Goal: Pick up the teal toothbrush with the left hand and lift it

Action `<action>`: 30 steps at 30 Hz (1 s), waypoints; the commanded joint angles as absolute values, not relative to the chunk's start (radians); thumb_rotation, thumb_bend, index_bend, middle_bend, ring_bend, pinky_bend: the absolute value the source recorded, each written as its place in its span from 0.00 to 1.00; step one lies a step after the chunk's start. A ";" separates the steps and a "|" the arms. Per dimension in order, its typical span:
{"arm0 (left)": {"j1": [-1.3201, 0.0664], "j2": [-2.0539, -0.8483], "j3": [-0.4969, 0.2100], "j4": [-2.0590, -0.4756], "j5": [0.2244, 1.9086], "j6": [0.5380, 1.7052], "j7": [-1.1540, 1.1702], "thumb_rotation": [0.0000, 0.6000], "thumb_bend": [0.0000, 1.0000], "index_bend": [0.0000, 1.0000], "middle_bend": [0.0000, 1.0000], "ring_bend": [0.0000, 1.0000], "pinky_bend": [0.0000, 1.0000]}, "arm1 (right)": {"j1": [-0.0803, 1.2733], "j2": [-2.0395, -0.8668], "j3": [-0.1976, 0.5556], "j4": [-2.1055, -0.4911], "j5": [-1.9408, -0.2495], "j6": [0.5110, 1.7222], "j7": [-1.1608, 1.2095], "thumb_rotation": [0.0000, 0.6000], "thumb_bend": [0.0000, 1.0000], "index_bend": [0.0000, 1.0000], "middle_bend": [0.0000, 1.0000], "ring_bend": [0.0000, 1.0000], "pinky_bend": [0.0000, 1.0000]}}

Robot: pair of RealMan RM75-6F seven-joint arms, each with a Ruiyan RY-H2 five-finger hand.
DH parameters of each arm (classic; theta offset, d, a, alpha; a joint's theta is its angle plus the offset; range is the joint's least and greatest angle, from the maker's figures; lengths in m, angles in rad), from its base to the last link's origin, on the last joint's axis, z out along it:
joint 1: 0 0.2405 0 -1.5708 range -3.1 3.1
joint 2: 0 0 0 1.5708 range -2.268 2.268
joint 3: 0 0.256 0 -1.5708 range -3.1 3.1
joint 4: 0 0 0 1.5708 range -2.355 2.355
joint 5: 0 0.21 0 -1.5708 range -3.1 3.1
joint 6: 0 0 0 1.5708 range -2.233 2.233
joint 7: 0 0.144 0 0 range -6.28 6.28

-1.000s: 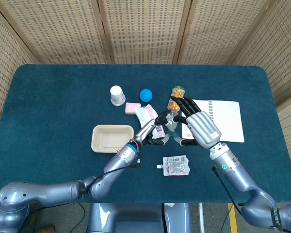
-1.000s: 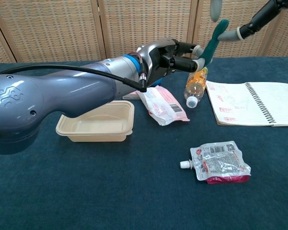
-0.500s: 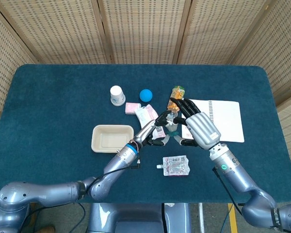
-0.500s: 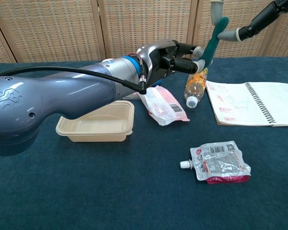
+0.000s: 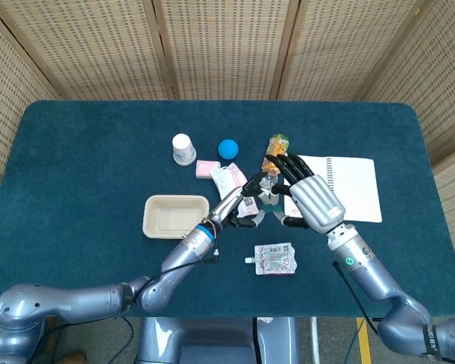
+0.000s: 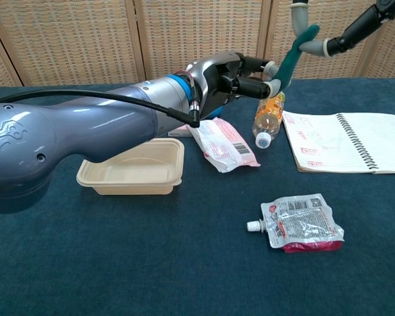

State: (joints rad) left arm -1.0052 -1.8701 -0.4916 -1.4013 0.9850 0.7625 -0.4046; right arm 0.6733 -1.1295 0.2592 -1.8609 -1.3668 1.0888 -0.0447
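Now the left hand pinched the lower handle of the teal toothbrush, which stood tilted and clear of the desk. Just right of those fingers, the right hand touched the upper handle with two fingertips; whether it gripped, I could not tell. Best, I'd judge: firm the left pinch, ease the right away, then lift straight up.

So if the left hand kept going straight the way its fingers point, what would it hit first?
Probably the right hand: the left hand, holding the teal toothbrush, points right at it, though depth is unclear.
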 commanded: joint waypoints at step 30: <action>-0.924 -1.751 -0.477 -1.389 0.968 0.822 -0.356 1.00 0.55 0.78 0.00 0.00 0.00 | 0.623 -1.108 0.234 -1.800 -1.420 1.160 -0.003 1.00 0.77 0.86 0.19 0.00 0.00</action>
State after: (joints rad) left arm -0.9349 -1.7642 -0.4785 -1.3870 0.9684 0.8176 -0.3559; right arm 0.6243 -1.1093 0.2347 -1.8004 -1.4189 1.1587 -0.0036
